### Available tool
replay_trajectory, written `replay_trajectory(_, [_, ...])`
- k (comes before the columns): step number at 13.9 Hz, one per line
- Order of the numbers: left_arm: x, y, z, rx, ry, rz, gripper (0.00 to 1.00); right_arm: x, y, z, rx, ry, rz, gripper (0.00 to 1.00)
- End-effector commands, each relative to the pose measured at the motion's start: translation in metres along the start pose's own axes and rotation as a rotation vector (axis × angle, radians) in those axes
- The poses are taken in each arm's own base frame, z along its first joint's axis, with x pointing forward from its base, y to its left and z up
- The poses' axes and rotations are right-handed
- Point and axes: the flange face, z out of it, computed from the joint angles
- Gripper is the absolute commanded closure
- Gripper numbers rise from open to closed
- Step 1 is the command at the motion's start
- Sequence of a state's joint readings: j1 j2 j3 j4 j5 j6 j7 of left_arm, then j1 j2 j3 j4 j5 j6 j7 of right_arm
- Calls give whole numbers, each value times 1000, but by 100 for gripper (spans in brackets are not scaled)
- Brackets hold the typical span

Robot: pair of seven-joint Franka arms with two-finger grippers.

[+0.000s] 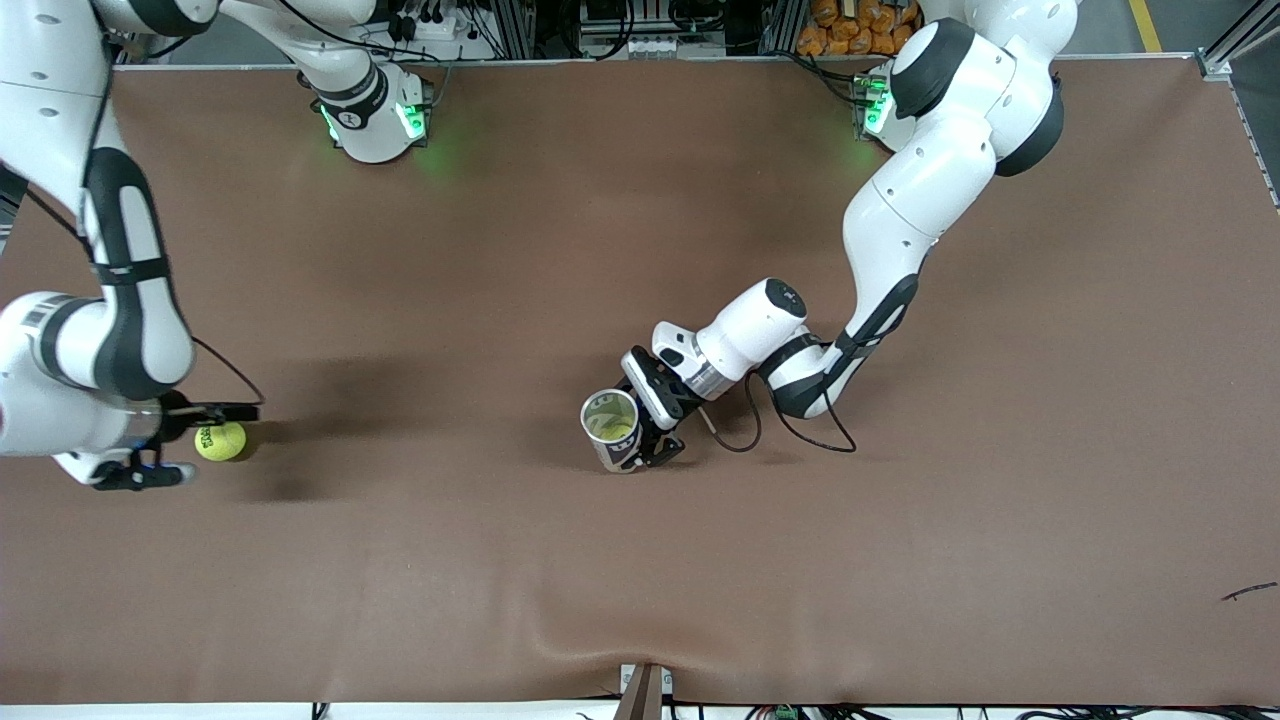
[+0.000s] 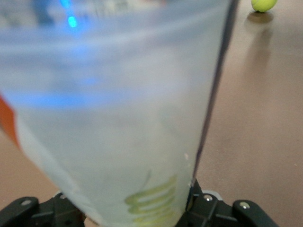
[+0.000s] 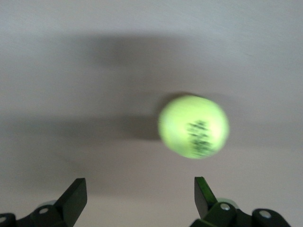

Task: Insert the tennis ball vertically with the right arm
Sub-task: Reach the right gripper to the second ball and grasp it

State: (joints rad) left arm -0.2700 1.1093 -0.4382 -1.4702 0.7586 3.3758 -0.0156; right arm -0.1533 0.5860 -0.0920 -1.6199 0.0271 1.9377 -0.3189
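The tennis ball (image 1: 221, 441) lies on the brown table (image 1: 640, 580) at the frame's left edge, below the spread fingers of the right gripper (image 1: 190, 442). At centre frame, the left gripper (image 1: 648, 425) clamps an upright ball canister (image 1: 612, 428). Risk: an off-centre closure could nudge the ball into rolling away.

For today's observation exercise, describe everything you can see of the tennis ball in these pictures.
The tennis ball is a bright yellow-green, fuzzy-looking sphere with dark printed lettering on its upper side. It rests on the brown table near the right arm's end, casting a soft shadow. The right gripper has its open jaws above it, not closed on it; no finger touches it. It lies well apart from the tube that the left gripper holds upright mid-table.
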Motion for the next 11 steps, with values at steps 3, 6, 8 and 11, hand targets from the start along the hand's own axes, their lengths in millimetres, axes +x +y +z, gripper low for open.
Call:
replay_trajectory(3, [-7,-4,-1,2,-4,4,23,0,23,34,-19,-10,-36,0])
replay_trajectory(6, [-7,-4,-1,2,-4,4,23,14,26,53,-45,49,-82,0])
replay_trajectory(8, [-7,-4,-1,2,-4,4,23,19,26,55,-57,77,-98,0])
replay_trajectory(11, [-7,-4,-1,2,-4,5,23,21,27,63,-56,83,-95,0])
